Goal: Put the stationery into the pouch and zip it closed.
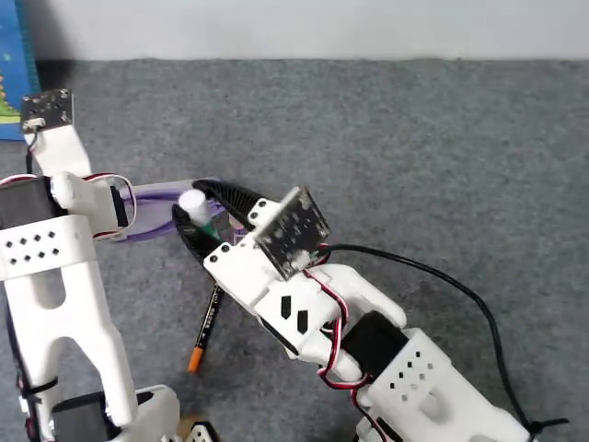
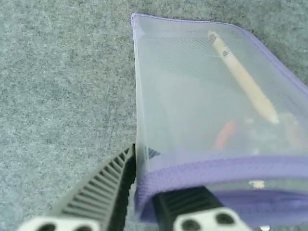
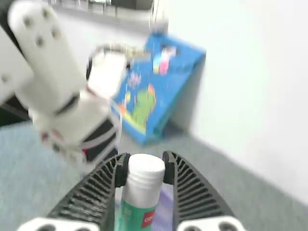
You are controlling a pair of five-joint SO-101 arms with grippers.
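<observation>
A: Pouch?
B: Purple-edged mesh pouch [image 2: 202,96] held up over grey carpet [image 1: 414,138], w/ left gripper [image 2: 144,168] pinching its open edge. Pale pencil [image 2: 243,77] inside.
A: Right gripper [image 3: 144,163]?
B: By the pouch, clamped on a glue stick [image 3: 142,178]. Black pencil [image 1: 206,327] on carpet nearby.

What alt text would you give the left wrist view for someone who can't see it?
The left gripper pinches a corner of the see-through, purple-edged pouch, with grey carpet behind it. A pale pen shows through its mesh.
</observation>
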